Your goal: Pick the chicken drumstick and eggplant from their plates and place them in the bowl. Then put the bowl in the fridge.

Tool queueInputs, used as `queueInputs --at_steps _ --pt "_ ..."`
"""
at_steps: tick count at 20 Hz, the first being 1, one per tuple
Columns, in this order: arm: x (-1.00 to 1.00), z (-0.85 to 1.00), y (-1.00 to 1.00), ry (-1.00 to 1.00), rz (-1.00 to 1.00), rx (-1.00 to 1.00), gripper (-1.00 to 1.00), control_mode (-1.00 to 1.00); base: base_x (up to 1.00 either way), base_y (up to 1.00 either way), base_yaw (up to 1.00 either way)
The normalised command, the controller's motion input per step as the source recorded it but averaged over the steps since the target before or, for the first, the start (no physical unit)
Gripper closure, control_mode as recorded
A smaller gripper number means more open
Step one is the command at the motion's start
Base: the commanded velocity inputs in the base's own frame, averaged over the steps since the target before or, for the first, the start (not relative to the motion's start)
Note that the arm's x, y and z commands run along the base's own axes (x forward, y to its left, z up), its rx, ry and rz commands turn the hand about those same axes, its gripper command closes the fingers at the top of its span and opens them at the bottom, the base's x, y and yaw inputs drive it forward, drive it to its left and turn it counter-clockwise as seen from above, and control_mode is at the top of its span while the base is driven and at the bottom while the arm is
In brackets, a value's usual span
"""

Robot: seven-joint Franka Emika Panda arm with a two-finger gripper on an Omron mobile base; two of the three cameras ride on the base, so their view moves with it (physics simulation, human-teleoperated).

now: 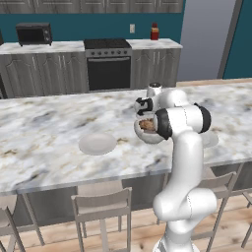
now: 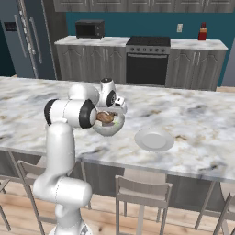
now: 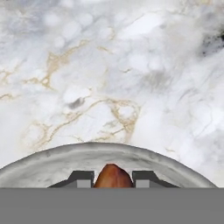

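One item, the chicken drumstick (image 3: 113, 176), is pinched by the gripper (image 3: 113, 179) over the bowl (image 2: 109, 125), a plate (image 2: 154, 139) bare at its three o'clock; the fridge (image 2: 25, 39) step is judged pending.

Marble counter (image 3: 109, 78), white with grey and tan veins, was seen beyond bowl rim (image 3: 109, 151). Chicken drumstick (image 3: 113, 176) was seen between gripper (image 3: 113, 178) fingertips (image 3: 81, 178), jaws close against it, inside bowl.

Glossy white rounded arm (image 1: 184, 162) — black joint bands — two dark finger tips (image 3: 81, 178).
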Motion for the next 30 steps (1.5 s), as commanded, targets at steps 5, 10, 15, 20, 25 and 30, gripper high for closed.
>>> queueInputs --at_steps 5,10,15,20,25,30 --pt "-0.17 0.00 0.00 -0.03 -0.06 0.00 -1.00 -1.00 0.00 0.00 0.00" --pt "-0.27 0.03 -0.01 -0.03 -0.06 0.00 -1.00 -1.00 0.00 0.00 0.00" --pt "-0.17 0.15 -0.04 -0.05 -0.05 0.00 -1.00 -1.00 0.00 0.00 0.00" --pt "-0.08 0.41 -0.08 -0.09 -0.04 0.01 -1.00 -1.00 0.00 0.00 0.00" --pt "-0.23 0.41 -0.19 -0.10 -0.05 0.03 -1.00 -1.00 0.00 0.00 0.00" --pt "-0.49 0.21 -0.31 -0.01 -0.03 0.10 -1.00 -1.00 0.00 0.00 0.00"
